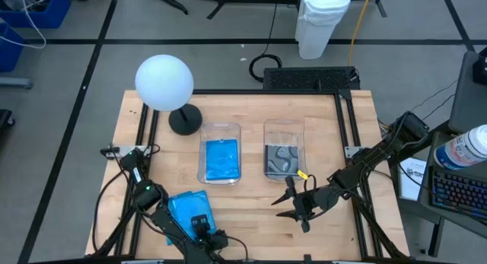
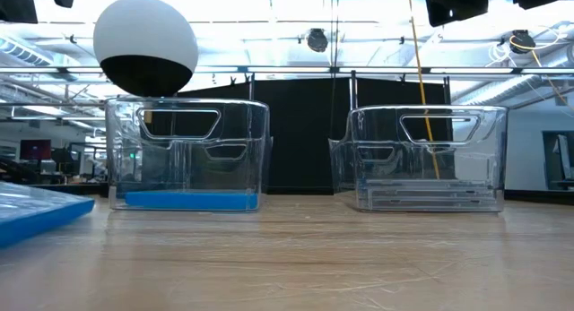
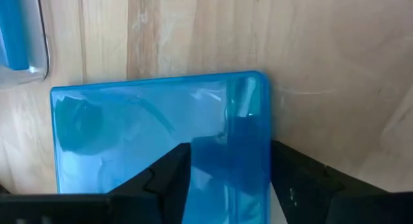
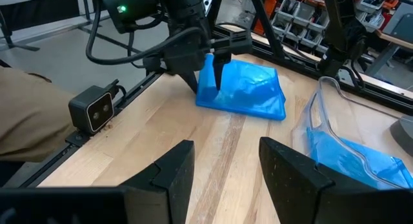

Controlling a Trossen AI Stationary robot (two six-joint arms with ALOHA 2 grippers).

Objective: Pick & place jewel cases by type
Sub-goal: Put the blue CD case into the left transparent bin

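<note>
A bright blue jewel case lies on the table's near left part, also visible in the low view. My left gripper stands over its near edge, open, fingers pointing down. In the left wrist view one finger is over the case's top and the other is beyond its side edge. My right gripper is open above bare wood near the right bin, touching nothing. The left clear bin holds blue cases. The right bin holds clear cases with grey-black inserts. My left gripper comes from above with its open fingers on either side of the blue case's side edge. The case lies on the table. Whether either finger touches it, I cannot tell.
A lamp with a white ball shade and a black base stands behind the left bin. Black frame rails run along the table's sides. A small black camera sits at the near edge. Bare wood lies between the bins and the grippers.
</note>
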